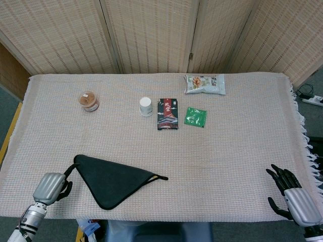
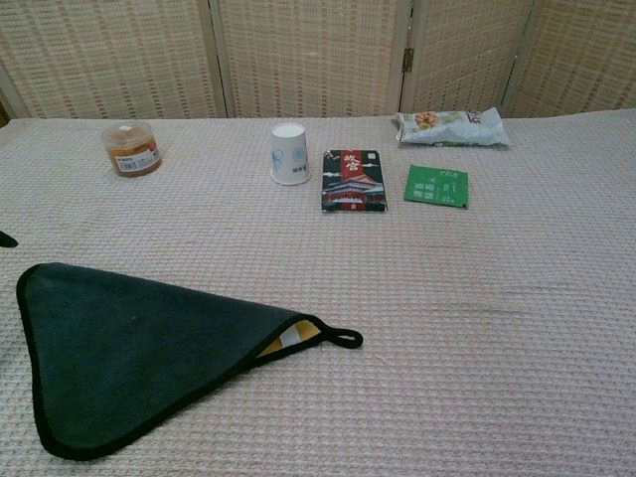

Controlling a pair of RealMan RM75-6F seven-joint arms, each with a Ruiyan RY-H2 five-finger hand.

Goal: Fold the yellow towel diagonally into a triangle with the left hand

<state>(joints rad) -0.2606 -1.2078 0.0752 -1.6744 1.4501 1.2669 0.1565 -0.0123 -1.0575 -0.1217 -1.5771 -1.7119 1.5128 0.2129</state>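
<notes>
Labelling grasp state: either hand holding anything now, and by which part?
Nothing is held. The left hand sits just off the folded towel corner; the right hand is open, far from everything.

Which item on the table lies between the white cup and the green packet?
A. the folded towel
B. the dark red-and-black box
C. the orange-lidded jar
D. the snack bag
B: in the head view the box sits just right of the cup and just left of the green packet, all in one row.
</notes>
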